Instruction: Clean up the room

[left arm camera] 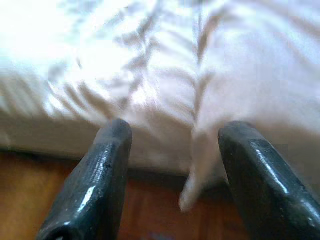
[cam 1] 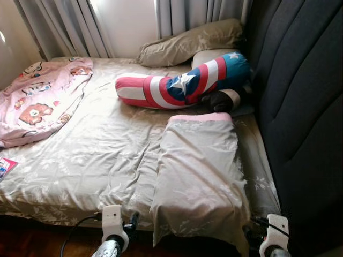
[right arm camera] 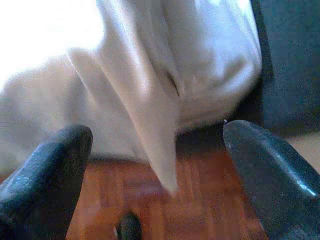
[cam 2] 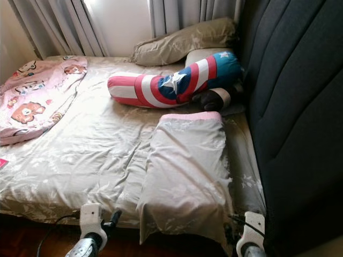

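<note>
A beige floral cloth lies on the bed's near right side, its lower corner hanging over the bed edge. A red, white and blue star bolster lies across the bed behind it. A pink cartoon blanket is bunched at the far left. My left gripper is open, low before the bed edge by the cloth's hanging corner. My right gripper is also open, with the cloth's drooping corner between its fingers but apart from them. Both wrists sit at the bottom of the eye views.
A dark padded headboard rises along the right. A beige pillow leans at the far end under grey curtains. A dark plush toy lies beside the bolster. A small pink item rests at the left edge. Wooden floor lies below.
</note>
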Controlling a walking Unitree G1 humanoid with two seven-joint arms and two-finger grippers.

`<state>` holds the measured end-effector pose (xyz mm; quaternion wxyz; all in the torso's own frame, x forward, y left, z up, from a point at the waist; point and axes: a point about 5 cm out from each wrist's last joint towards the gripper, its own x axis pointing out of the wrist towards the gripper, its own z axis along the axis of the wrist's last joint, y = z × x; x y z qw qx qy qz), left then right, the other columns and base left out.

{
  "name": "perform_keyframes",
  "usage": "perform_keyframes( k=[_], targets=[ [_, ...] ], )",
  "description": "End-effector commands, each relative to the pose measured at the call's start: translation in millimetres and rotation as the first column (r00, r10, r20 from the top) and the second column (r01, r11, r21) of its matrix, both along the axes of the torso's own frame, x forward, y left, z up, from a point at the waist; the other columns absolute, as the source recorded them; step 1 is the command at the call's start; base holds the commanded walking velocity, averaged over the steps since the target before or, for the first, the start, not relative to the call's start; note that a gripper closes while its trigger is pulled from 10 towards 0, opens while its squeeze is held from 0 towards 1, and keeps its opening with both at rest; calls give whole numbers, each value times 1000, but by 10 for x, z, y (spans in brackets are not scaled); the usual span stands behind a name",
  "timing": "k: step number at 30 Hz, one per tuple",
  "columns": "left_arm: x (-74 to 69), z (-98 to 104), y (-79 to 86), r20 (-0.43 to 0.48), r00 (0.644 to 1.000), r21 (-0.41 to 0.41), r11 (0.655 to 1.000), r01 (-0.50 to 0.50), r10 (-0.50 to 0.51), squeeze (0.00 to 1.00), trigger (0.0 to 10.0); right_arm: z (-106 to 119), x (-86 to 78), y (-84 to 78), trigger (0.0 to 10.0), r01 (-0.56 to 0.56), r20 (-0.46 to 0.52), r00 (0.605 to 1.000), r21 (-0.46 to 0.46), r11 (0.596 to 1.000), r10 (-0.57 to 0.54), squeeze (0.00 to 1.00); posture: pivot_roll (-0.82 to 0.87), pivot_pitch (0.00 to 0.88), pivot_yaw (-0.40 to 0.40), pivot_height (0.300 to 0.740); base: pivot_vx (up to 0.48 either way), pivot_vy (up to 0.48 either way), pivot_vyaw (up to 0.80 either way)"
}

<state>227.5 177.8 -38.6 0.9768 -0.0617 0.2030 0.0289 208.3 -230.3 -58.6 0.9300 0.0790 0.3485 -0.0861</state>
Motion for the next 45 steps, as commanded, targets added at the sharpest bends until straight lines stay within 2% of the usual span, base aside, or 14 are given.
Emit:
perform_keyframes(
  k=[1,5,11,12,15,19,24,34,45],
  targets=[
    [59,134,105,107,994,32,999,-28,25,0,10000,146,188,-3,10000,-7,115,993,-7,1000,8,0,-49,0,4,740,0,0,0],
    [117,313,129,232,973,45,999,-24,13,0,10000,273,299,-5,10000,-14,234,972,-8,1000,16,0,-44,0,10,740,0,0,0],
    [135,462,98,311,950,74,997,9,-31,0,10000,357,338,56,10000,-45,333,942,-19,999,48,0,-40,0,18,740,0,0,0],
    [150,540,47,340,937,91,995,48,-76,0,10000,412,366,83,10000,-54,381,923,-26,998,60,0,-44,0,19,740,0,0,0],
    [172,586,-8,350,928,106,990,98,-129,0,10000,490,423,145,10000,-80,432,898,-32,996,86,0,-46,0,20,740,0,0,0],
    [221,666,16,377,921,94,993,71,-102,0,10000,675,572,189,10000,-52,508,859,-36,998,63,0,-47,0,23,740,0,0,0],
    [228,726,-19,387,916,92,993,78,-108,0,10000,720,613,204,10000,-33,516,855,-40,999,49,0,-42,0,22,740,0,0,0],
    [239,757,-30,388,916,83,993,80,-106,0,10000,719,589,239,10000,-18,506,862,-22,1000,27,0,-43,0,20,740,0,0,-694],
    [236,784,-68,384,917,70,994,86,-107,0,10000,755,643,294,10000,-38,507,860,-30,999,48,0,-37,0,9,740,0,0,0]
  ],
)
